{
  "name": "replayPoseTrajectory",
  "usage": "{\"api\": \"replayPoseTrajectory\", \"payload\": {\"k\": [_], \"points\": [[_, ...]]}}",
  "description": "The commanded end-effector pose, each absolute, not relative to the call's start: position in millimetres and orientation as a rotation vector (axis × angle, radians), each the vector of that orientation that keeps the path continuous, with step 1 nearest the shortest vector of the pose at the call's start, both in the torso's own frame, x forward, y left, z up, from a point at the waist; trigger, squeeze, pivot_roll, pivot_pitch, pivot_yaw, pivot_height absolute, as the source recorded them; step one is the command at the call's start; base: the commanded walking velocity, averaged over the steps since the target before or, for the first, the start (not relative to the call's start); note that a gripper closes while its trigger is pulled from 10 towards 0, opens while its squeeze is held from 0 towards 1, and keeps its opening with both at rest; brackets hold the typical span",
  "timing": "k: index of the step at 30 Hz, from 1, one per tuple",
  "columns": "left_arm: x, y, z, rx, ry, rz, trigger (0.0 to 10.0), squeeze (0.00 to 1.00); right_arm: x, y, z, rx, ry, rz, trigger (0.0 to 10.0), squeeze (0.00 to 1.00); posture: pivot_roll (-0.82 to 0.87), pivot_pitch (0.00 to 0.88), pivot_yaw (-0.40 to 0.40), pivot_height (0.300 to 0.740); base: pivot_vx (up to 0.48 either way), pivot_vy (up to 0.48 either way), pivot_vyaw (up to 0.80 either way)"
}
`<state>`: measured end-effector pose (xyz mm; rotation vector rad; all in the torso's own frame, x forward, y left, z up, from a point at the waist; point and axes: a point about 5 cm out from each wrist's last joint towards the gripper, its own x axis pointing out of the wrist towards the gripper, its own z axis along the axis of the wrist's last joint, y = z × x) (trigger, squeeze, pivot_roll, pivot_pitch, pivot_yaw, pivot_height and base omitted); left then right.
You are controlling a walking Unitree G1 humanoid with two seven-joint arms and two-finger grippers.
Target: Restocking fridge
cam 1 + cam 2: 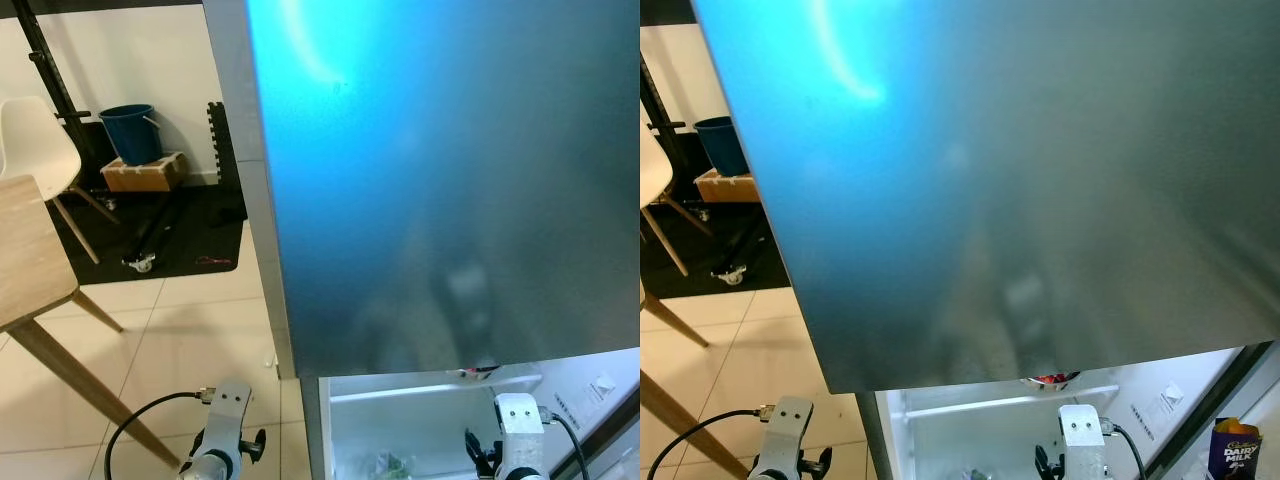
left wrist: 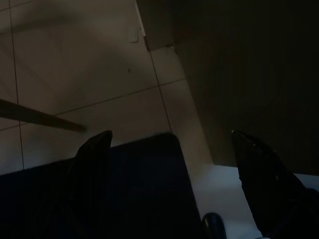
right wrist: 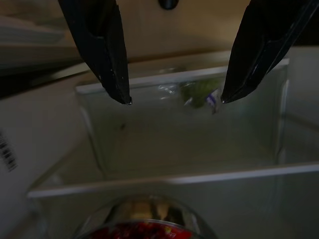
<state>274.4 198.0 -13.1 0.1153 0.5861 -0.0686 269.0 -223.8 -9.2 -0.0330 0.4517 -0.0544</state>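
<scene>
Tiled kitchen floor [image 1: 190, 330] is being faced beside the fridge door [image 1: 440, 180], while the right gripper [image 3: 175, 99], fingers apart and empty, is being aimed at the crisper drawer [image 3: 184, 134]; probably an item must be fetched next.

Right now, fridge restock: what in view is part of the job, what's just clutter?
Job:
fridge door
clear drawer holding bagged greens
bowl with red contents
Dairy Milk pack
right gripper, open, facing the drawer

Lying about:
blue bucket on cardboard box
white chair
wooden table
black mat
</scene>
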Motion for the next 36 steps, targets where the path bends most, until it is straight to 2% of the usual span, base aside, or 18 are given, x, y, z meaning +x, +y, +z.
{"api": "replayPoseTrajectory", "payload": {"k": [1,15,19,25,36], "points": [[267,202,-20,0.125,0.623,-0.057,10.0,0.00,265,-226,-13,-0.049,0.464,-0.063,10.0,0.00,-0.07,0.038,0.009,0.734,0.000,0.000,0.00],[263,201,-25,0.105,0.644,-0.043,10.0,0.00,257,-223,-19,-0.036,0.473,-0.072,10.0,0.00,-0.08,0.059,0.017,0.734,0.000,0.000,0.00],[258,202,-30,0.145,0.677,-0.038,10.0,0.00,248,-224,-29,0.054,0.537,-0.077,10.0,0.00,-0.08,0.061,0.017,0.734,0.000,0.000,0.00],[259,206,-29,0.060,0.668,0.032,10.0,0.00,246,-225,-29,0.048,0.530,-0.080,10.0,0.00,-0.09,0.076,0.022,0.734,0.000,0.000,0.00],[258,204,-30,0.062,0.673,0.032,10.0,0.00,245,-224,-29,0.044,0.522,-0.058,10.0,0.00,-0.10,0.088,0.028,0.734,0.000,0.000,0.00]]}}
